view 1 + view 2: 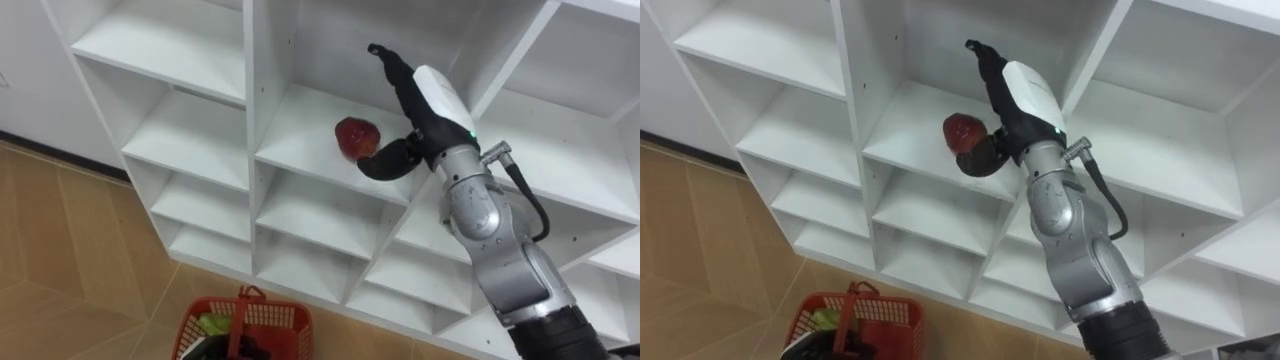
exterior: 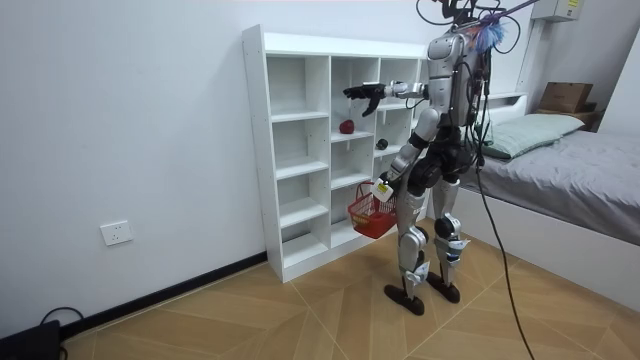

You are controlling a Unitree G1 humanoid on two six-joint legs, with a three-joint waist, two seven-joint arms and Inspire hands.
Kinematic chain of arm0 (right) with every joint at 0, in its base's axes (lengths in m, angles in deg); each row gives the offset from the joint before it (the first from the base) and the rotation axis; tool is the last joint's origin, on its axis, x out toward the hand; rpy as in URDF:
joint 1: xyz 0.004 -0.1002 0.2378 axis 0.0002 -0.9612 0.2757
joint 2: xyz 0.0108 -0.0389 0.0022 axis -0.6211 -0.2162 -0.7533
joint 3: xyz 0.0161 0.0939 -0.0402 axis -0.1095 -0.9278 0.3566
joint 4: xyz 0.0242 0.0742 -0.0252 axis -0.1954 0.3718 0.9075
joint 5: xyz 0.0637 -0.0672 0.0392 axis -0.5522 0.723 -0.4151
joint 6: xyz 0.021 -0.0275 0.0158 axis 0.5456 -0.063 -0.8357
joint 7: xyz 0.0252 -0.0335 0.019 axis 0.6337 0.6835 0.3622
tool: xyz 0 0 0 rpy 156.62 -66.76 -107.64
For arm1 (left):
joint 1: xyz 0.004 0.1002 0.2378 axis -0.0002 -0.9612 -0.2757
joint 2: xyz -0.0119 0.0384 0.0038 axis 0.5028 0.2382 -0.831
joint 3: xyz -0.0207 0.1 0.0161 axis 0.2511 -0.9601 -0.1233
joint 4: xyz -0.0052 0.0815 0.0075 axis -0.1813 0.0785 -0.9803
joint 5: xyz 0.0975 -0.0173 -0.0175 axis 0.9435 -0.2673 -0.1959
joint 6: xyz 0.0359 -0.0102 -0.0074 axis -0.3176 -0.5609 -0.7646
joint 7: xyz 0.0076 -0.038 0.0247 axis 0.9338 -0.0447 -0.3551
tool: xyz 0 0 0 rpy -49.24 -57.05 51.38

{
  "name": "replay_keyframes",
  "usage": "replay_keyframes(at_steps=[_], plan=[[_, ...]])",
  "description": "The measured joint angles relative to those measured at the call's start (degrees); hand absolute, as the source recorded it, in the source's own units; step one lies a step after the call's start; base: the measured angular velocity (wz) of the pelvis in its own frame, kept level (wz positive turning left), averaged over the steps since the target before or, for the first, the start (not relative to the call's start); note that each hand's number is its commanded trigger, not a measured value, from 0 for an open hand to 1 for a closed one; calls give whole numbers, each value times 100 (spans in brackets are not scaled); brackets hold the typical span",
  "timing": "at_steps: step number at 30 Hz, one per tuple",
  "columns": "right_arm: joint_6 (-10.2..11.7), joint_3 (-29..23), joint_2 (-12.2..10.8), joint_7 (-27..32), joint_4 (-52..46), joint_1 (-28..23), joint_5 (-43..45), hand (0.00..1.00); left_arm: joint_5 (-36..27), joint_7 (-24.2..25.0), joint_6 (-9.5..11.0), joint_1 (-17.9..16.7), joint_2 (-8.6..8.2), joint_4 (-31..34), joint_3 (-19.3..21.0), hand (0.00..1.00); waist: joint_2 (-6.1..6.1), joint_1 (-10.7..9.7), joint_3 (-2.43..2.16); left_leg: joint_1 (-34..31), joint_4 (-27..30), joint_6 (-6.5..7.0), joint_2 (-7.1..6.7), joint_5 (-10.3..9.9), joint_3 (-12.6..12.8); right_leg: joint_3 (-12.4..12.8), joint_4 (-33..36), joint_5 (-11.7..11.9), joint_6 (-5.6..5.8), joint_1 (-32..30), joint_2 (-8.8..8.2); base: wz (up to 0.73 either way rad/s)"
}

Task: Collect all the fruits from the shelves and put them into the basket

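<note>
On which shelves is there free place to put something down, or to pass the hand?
The shelf board left of the red fruit, up to the divider, is bare; so are the left compartment and the lower compartment. Crowded: right of the fruit, where the right hand reaches in.

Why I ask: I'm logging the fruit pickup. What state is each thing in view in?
red apple: lying on a shelf, not gripped.
right hand: open, fingers straight, thumb beside the apple.
red basket: hanging from the left hand, green thing inside.
left hand: shut on the basket's handle.
closet: open-fronted, no doors.
</note>
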Motion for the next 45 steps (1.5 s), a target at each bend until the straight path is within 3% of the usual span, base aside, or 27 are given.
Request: replay_keyframes(at_steps=[10,15,20,28,45], plan=[[-31,21,0,-89,180,83,205,0,-18,-42,-3,-142,49,236,-6,100,-59,5,-3,-94,23,0,1,1,-15,-79,3,1,1,-82,-7,1],[-156,50,0,-205,288,155,244,0,-20,-46,-4,-152,70,249,-3,100,-85,20,4,-119,23,-1,0,1,-25,-83,0,1,2,-101,-5,0],[-153,117,8,-316,627,205,239,0,-22,-41,4,-135,105,243,2,100,-160,53,42,-171,27,-1,-3,1,-56,-91,6,1,1,-149,-5,1],[-131,210,9,-332,1239,517,223,0,-12,-32,28,-113,99,242,-4,100,-144,167,59,-250,54,-2,-6,1,-113,-107,-8,1,1,-191,3,3],[1,218,-1,-16,1800,1115,224,0,-12,-22,82,-93,91,228,-10,100,-144,207,81,-353,20,-13,-9,10,-158,-261,-11,1,1,-292,0,1]])
